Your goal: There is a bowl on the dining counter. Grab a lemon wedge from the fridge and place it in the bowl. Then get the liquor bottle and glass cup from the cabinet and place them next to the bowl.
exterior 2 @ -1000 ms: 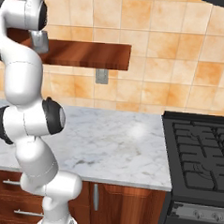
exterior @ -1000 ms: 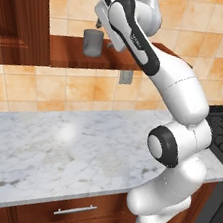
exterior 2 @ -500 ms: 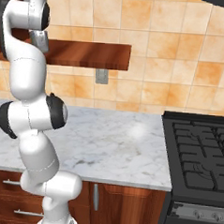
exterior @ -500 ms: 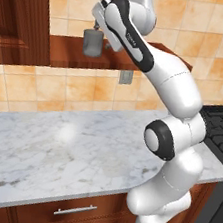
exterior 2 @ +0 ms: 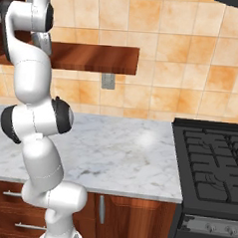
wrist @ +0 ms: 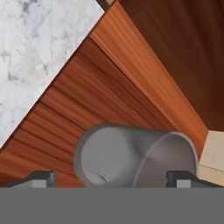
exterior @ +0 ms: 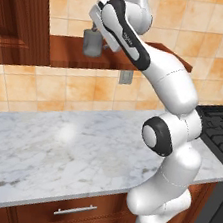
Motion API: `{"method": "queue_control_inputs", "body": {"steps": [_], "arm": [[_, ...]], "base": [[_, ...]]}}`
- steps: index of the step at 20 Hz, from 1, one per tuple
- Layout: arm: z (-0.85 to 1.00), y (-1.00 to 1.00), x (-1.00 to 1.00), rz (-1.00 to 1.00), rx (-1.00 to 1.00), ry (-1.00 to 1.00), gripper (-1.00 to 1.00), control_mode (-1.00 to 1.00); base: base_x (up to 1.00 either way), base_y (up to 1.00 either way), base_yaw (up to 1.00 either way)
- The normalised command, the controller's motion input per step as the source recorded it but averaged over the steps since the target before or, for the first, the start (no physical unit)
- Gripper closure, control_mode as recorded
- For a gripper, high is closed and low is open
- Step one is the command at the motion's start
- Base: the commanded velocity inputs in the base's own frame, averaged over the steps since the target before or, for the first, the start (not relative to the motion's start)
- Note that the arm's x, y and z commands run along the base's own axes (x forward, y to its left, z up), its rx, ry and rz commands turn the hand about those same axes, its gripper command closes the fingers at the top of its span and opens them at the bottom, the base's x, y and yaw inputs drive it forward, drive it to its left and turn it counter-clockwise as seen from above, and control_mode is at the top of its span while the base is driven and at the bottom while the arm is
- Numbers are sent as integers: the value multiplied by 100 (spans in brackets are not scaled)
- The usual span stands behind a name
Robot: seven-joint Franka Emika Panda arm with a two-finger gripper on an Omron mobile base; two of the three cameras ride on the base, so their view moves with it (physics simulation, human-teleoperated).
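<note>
- Cup [wrist: 133,153] is your landmark: a grey glass cup standing on the wooden cabinet shelf [exterior: 67,51], above the marble counter [exterior: 53,145] and well left of the stove [exterior 2: 213,156].
- Your gripper [wrist: 111,177] is close to the cup with its jaws spread wide — nothing is held yet.
- From the left base view the cup [exterior: 93,42] sits just under the hand, near the shelf's front edge.
- Judged from here, the bottle, bowl and lemon are out of sight, so I can't tell you where they lie relative to the cup.
- Risk one: the cup looks off-centre between the fingers — closing now could push it sideways before both pads bite, and tip it.
- Risk two: it stands close to the shelf lip; a nudge forward could send it down onto the counter.
- Risk three: a smooth round wall may slip if you grip only at the rim, so go lower before closing.
</note>
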Motion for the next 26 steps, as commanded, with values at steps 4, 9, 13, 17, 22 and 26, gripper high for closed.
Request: {"method": "queue_control_inputs", "body": {"steps": [4, 9, 13, 17, 22, 26], "arm": [[-12, 0, -2, 3, 0, 0, -100, -100], [-17, 0, 0, 2, 0, 0, -100, -100], [-30, 4, 0, 2, -1, 3, -100, -100], [-37, 13, 0, 3, -2, 7, 100, -100], [-19, 0, -1, 1, 3, -3, 100, -100], [-25, 0, -20, -1, 5, -25, 100, -100]], "base": [[0, 0, 0], [0, 0, 0], [0, 0, 0], [0, 0, 0], [0, 0, 0], [0, 0, 0]]}}
